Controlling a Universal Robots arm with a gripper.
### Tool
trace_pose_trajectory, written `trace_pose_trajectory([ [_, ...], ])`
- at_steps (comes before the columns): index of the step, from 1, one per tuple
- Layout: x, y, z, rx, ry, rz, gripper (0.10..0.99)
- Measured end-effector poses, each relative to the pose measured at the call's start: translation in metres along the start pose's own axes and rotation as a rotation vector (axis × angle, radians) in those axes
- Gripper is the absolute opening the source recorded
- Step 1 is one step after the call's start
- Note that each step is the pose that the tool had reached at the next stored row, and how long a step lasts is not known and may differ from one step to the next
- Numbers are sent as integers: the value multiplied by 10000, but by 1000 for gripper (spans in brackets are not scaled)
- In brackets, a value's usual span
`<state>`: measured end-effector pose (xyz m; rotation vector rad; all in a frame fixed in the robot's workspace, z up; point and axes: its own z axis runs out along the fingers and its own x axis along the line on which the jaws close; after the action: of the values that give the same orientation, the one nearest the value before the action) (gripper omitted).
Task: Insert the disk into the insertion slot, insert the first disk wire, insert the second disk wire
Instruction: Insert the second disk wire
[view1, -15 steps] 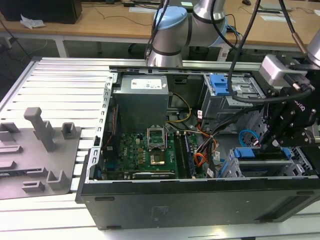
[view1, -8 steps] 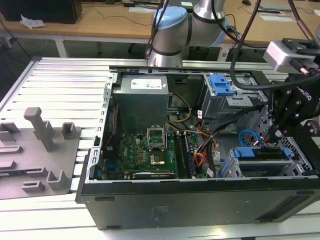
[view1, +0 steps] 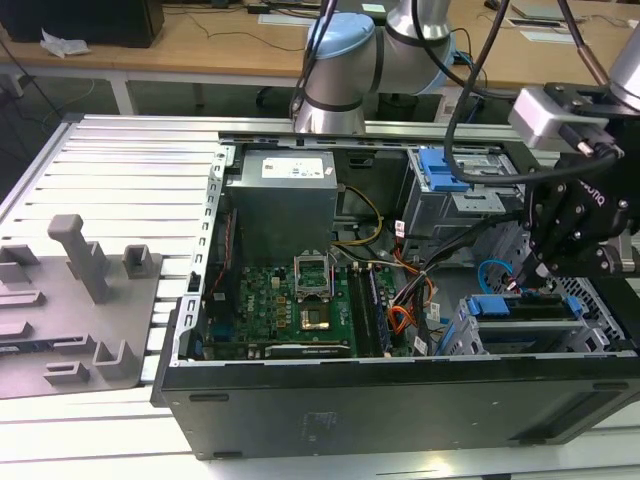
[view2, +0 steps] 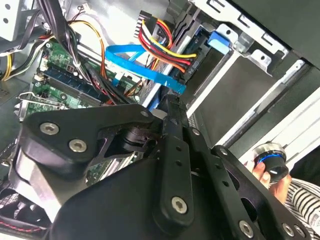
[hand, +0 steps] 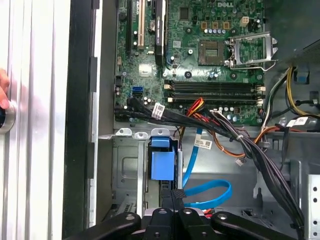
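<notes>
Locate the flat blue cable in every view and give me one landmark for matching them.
Exterior view: the flat blue cable curls inside the case, toward the exterior view's right of the green motherboard.
Second wrist view: the flat blue cable crosses under the red-yellow wire bundle.
First wrist view: the flat blue cable loops beside the blue plastic block.
Shared landmark: the green motherboard.

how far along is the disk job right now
The silver disk in its blue plastic carrier looks seated in the grey sheet-metal drive cage. In hand: the gripper sits at the end of the flat blue wire. Left: the red, yellow and black wire bundle hangs loose, seemingly unplugged.
</notes>
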<state>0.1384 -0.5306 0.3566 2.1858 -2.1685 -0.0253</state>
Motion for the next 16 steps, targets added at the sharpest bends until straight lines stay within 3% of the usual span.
trace_pose_trajectory([
  [8,-1,-48,101,-1,4,-44,106],
  [16,67,-60,138,-1,5,-49,106],
])
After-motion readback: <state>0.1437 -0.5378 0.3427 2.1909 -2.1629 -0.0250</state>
